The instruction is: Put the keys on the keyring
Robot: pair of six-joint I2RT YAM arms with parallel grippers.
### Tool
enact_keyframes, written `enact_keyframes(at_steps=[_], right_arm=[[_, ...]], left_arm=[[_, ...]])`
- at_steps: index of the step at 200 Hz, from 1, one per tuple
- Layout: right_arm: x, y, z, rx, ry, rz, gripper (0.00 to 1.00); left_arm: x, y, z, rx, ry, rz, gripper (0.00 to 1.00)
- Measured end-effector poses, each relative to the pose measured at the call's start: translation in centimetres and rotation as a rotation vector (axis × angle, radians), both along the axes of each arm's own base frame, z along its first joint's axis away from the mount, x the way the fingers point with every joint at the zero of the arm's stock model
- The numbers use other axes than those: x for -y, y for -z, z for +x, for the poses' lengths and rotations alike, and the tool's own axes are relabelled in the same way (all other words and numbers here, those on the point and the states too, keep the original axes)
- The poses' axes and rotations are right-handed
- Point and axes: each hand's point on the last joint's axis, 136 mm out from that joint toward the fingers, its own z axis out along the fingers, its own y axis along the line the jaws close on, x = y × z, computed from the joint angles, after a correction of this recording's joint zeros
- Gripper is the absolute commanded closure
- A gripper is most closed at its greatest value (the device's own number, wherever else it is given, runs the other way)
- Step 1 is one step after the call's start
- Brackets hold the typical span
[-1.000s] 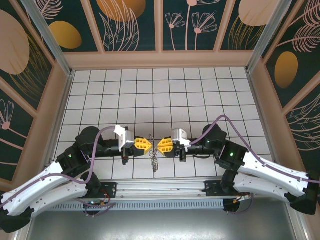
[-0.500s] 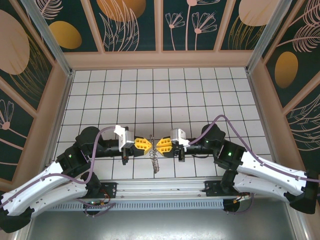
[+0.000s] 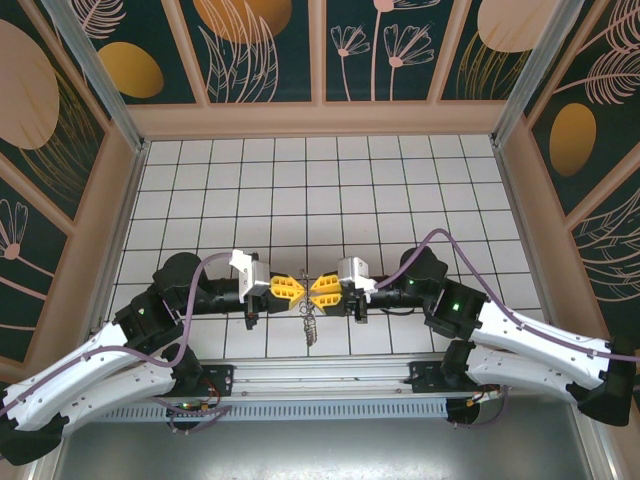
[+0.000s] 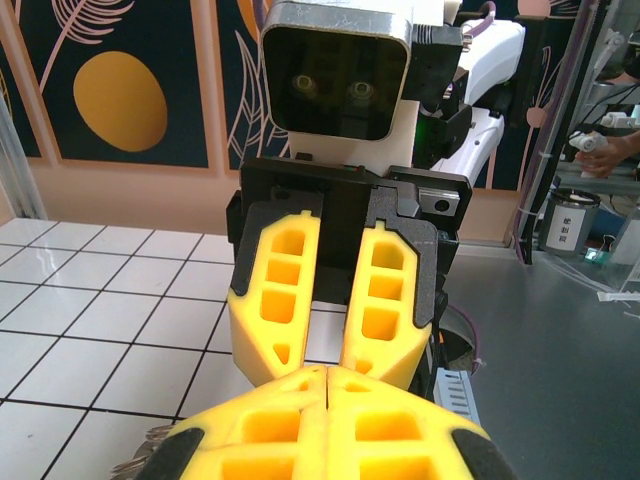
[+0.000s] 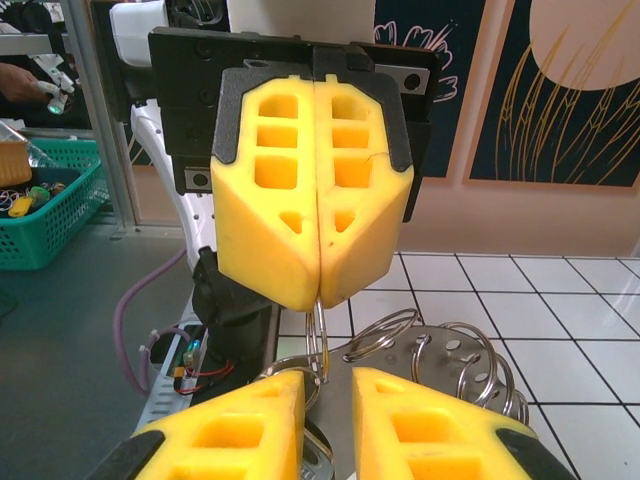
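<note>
**STATUS: KEYRING PINCHED BETWEEN OPPOSED END EFFECTORS**

In the top view, the left end effector (image 3: 301, 291) points toward 3 o'clock and the right end effector (image 3: 315, 291) toward 9 o'clock. Their tips nearly meet above the near rows of the tiled bench (image 3: 400, 200).

The left end effector is fully closed on a thin wire loop of the keyring (image 5: 318, 335). The right end effector's fingers stand slightly apart, and the loop runs down into their gap (pad contact cannot be confirmed).

In the right wrist view, the keys (image 5: 440, 352) are flat perforated metal among coiled rings. They lie at 3 o'clock of that gap, just beside one finger.

From above, the metal bundle trails from the meeting point. Its long axis runs 12 to 6 o'clock, with the free end at 6. The right end effector is judged the nearer one for threading.
</note>
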Motion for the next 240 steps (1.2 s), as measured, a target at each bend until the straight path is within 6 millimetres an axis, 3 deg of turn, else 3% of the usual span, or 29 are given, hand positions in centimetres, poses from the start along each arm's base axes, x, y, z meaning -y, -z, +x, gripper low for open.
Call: enact_keyframes(at_steps=[87, 120, 210, 240], right_arm=[[-0.3, 0.3, -0.1, -0.005, -0.016, -0.007, 0.91], [-0.3, 0.4, 0.0, -0.007, -0.012, -0.008, 1.00], [0.4, 1.8, 1.1, -0.028, 0.063, -0.111, 1.00], [0.5, 2.1, 1.8, -0.035, 0.099, -0.203, 1.00]], left_arm=[[0.0, 0.0, 0.0, -0.001, 0.000, 0.001, 1.00], [0.1, 0.1, 0.0, -0.001, 0.000, 0.004, 1.00], [0.9, 1.9, 1.2, -0.023, -0.021, 0.132, 1.00], [1.2, 2.5, 1.5, -0.027, -0.026, 0.173, 0.89]])
